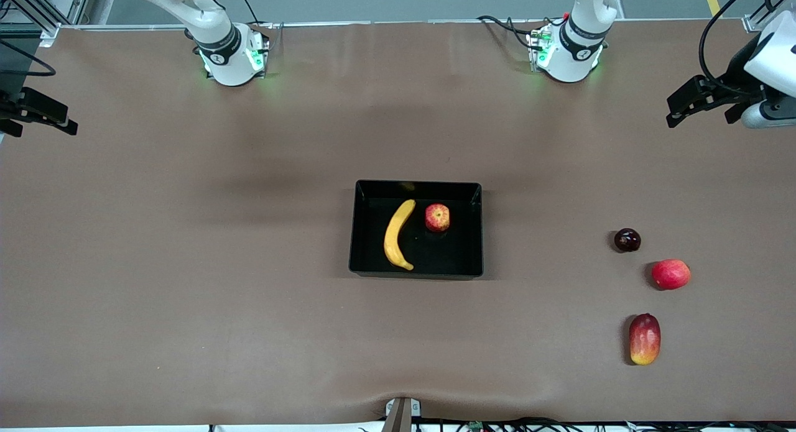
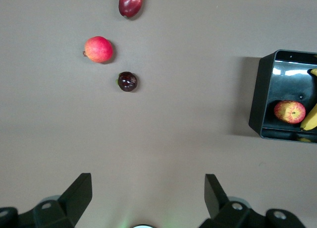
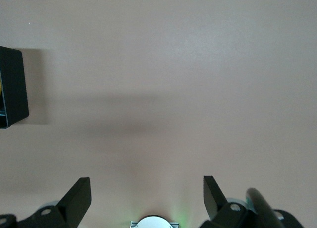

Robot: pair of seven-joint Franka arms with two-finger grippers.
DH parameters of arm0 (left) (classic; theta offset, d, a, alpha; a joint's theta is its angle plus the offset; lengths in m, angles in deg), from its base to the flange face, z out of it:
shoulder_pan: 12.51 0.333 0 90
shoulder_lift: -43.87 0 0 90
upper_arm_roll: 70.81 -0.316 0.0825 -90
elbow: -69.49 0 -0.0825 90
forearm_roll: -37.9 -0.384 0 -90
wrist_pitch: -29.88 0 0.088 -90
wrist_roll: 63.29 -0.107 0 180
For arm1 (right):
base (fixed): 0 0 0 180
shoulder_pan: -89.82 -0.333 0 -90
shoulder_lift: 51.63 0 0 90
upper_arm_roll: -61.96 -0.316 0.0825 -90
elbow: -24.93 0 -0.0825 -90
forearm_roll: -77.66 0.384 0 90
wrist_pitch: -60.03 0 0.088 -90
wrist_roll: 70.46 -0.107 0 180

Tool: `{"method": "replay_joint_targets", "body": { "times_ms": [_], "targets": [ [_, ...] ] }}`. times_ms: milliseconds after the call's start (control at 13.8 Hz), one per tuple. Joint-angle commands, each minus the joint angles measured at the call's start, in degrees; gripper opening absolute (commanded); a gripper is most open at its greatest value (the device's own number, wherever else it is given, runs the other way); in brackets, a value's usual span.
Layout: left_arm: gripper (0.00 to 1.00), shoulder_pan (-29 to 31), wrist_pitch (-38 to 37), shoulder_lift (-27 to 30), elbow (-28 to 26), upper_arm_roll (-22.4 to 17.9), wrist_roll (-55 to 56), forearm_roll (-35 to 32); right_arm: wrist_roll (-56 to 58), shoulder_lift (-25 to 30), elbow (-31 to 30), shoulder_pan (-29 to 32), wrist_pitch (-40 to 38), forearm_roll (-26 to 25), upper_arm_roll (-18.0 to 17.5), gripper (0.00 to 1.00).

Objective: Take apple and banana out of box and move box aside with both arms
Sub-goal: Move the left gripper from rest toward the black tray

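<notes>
We're at step 1 with the apple [image 1: 437, 217] and banana [image 1: 398, 234] in the box [image 1: 367, 233] mid-table, left gripper [image 2: 148, 191] and right gripper [image 3: 147, 191] both wide open, empty, high over bare table, so next we'd reach in for 1 fruit.

front: looking down high across the table [image 1: 186, 264] | wrists: facing down from above, sharing the box [image 1: 415, 229]

dark plum [image 1: 627, 240]: farthest from front camera
red fruit [image 1: 670, 274]: between — near both
mango [image 1: 644, 339]: nearest — lying flat
</notes>
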Motion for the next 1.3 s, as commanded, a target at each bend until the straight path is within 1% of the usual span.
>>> {"method": "replay_joint_targets", "body": {
  "times_ms": [0,145,579,724,869,1014,1231],
  "targets": [
    [1.00,0.00,-1.48,-0.13,1.19,0.17,-1.37,-1.28,0.73,1.16,-0.57,-0.56,-0.10,0.36,0.56,1.00],
    [1.00,0.18,-1.48,-0.40,1.28,0.08,-3.14,-1.28,0.73,1.16,-0.66,-0.56,-0.10,0.36,0.56,1.00],
    [1.00,-0.52,-1.66,-2.15,1.11,0.25,-2.35,-1.54,0.73,1.16,-0.66,-0.56,-0.46,0.36,0.64,1.00],
    [1.00,-0.70,-1.57,-3.73,0.75,1.74,-2.26,-1.37,0.73,1.25,-0.66,-0.82,-0.46,0.36,0.82,1.00],
    [1.00,-0.62,-0.35,-5.40,-0.12,5.42,-1.74,-1.10,0.73,1.16,-0.57,-1.09,-0.46,0.45,1.43,1.00],
    [1.00,-0.79,2.90,-8.99,-0.13,9.63,0.62,-1.10,0.73,1.16,-0.66,-0.91,-0.46,0.54,1.44,1.00],
    [1.00,-0.88,8.60,-16.45,0.14,17.89,11.50,-1.02,0.64,0.99,-0.57,-0.47,-0.37,0.71,1.44,1.00]
  ]
}}
